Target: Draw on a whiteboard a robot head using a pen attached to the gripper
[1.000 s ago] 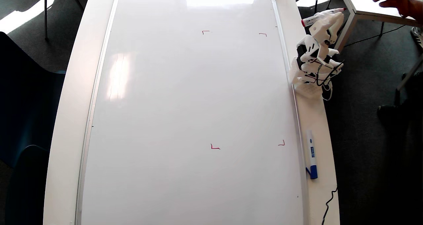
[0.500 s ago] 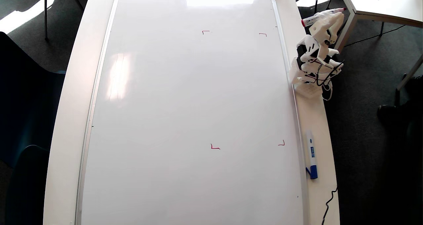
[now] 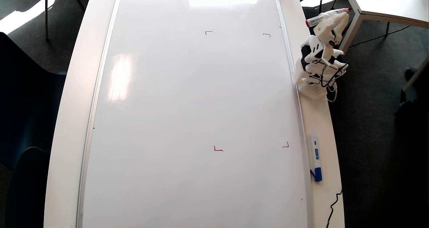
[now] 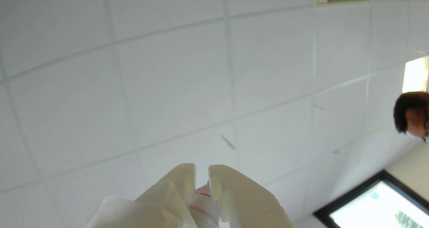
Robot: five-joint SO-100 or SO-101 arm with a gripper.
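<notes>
Whiteboard (image 3: 187,104) unchanged; claw (image 3: 335,15) still grips pen (image 3: 326,16).

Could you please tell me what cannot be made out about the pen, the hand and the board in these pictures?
- The pen, wrist view: only a sliver shows between the fingers of the hand; its tip is hidden.
- The hand, overhead view: too small to judge its grip on the pen.
- The whiteboard, overhead view: its near end is cut off by the bottom edge.
- The wrist view shows ceiling, no board.
</notes>
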